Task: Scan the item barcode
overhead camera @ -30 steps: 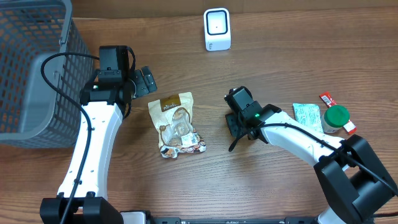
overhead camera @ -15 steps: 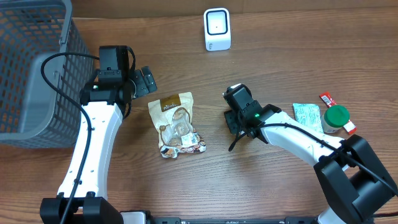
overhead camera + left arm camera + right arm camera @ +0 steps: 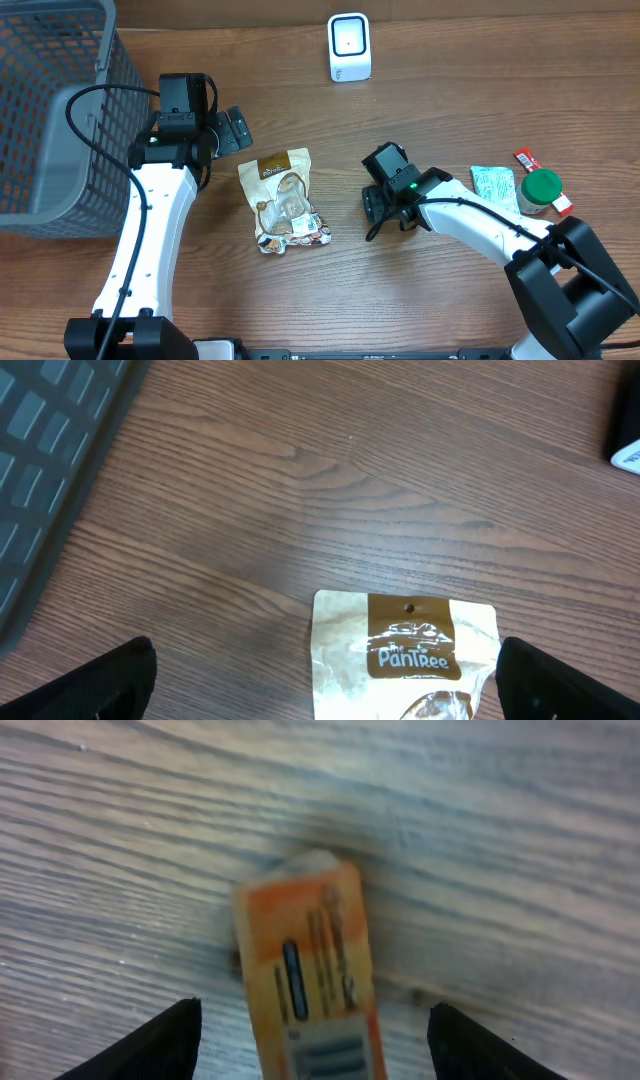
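Observation:
A small orange packet (image 3: pixel 310 980) with printed lines lies flat on the wooden table in the right wrist view. My right gripper (image 3: pixel 315 1040) is open around it, with a gap on each side of the packet. From overhead, that gripper (image 3: pixel 375 205) covers the packet. The white scanner (image 3: pixel 349 47) stands at the back of the table. My left gripper (image 3: pixel 325 680) hangs open above the top edge of a beige and brown snack pouch (image 3: pixel 405 650), touching nothing. The pouch (image 3: pixel 285 200) lies between the two arms.
A grey mesh basket (image 3: pixel 50 110) fills the left side. At the right lie a white and green sachet (image 3: pixel 493 187), a green-lidded jar (image 3: pixel 541 190) and a red packet (image 3: pixel 527 160).
My right gripper's jaws have spread wider and its wrist has shifted slightly toward the front. The left arm and the pouch have not moved.

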Robot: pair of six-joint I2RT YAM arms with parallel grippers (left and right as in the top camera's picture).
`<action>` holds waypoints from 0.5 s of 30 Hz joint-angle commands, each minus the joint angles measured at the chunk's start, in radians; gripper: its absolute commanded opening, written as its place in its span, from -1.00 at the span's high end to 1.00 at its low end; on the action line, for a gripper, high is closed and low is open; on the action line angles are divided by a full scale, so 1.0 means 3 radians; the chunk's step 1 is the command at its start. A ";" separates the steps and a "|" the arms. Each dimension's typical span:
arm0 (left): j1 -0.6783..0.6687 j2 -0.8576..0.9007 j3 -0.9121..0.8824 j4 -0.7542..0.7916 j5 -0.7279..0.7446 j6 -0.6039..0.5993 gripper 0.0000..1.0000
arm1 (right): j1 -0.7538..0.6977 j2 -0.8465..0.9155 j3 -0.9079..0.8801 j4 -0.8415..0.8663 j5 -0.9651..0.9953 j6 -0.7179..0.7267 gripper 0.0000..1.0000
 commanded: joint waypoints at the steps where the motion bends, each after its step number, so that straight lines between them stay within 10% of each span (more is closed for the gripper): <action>1: 0.0009 0.0027 0.0034 0.0013 -0.0029 -0.0022 -1.00 | -0.0009 0.0003 0.0004 -0.0006 -0.0172 0.0164 -0.44; 15: 0.0009 0.0027 0.0034 0.0013 -0.0029 -0.0022 -1.00 | -0.0009 0.0003 0.0004 -0.0085 -0.0524 0.0540 -0.38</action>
